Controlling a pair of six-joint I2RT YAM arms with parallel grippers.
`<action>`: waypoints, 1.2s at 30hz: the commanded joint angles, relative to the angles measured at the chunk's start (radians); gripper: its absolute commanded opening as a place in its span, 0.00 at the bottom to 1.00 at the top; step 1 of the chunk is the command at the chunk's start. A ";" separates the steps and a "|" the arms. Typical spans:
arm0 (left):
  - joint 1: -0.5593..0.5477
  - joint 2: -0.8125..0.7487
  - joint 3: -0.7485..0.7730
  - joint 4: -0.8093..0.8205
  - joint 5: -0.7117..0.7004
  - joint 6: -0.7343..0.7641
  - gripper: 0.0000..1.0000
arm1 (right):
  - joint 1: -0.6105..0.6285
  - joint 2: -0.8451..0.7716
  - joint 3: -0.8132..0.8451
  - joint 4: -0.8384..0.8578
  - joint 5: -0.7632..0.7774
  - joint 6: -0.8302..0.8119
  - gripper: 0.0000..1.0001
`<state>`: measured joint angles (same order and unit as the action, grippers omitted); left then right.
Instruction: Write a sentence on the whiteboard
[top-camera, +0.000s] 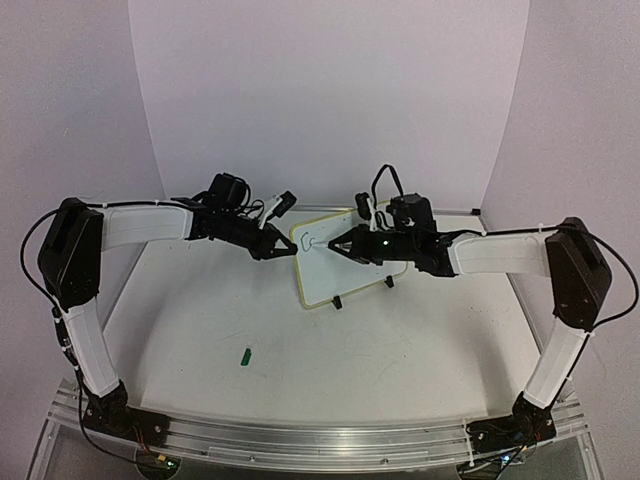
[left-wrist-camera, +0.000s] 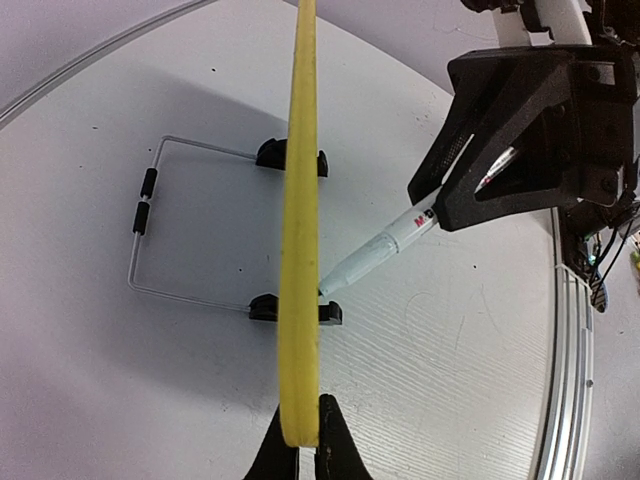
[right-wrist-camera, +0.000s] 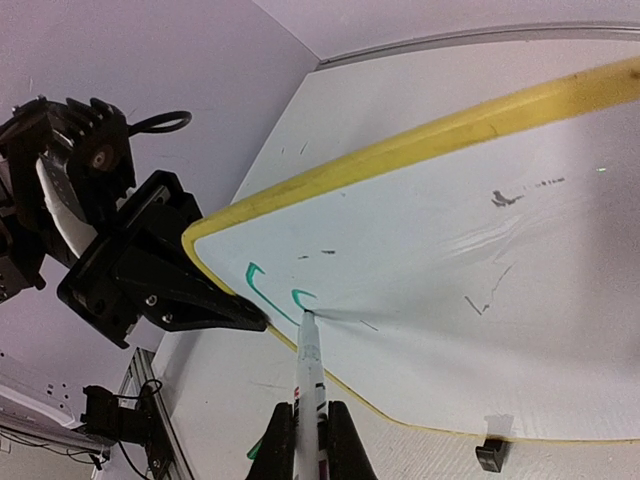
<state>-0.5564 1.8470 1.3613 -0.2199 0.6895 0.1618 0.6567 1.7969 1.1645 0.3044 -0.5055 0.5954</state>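
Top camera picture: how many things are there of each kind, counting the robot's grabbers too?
Whiteboard: 1
Marker: 1
Small green piece: 1
Grippers: 2 (left gripper, right gripper)
Total: 5

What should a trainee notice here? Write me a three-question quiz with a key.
1. True or false: the left gripper is shut on the whiteboard rim.
2. The marker in the right gripper has its tip: A on the whiteboard; B on the table; C capped.
3. What colour are the strokes written so far?
Key: 1 true; 2 A; 3 green.
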 joint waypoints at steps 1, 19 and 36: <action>-0.010 0.008 0.039 -0.019 -0.007 0.034 0.00 | -0.005 -0.034 -0.026 -0.004 0.078 -0.011 0.00; -0.017 0.009 0.042 -0.023 -0.008 0.037 0.00 | -0.005 -0.090 0.005 -0.003 0.095 -0.008 0.00; -0.022 0.011 0.044 -0.027 -0.011 0.040 0.00 | -0.004 -0.071 0.011 0.006 0.048 -0.003 0.00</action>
<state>-0.5688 1.8473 1.3685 -0.2293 0.6816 0.1828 0.6567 1.7435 1.1542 0.2760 -0.4498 0.5953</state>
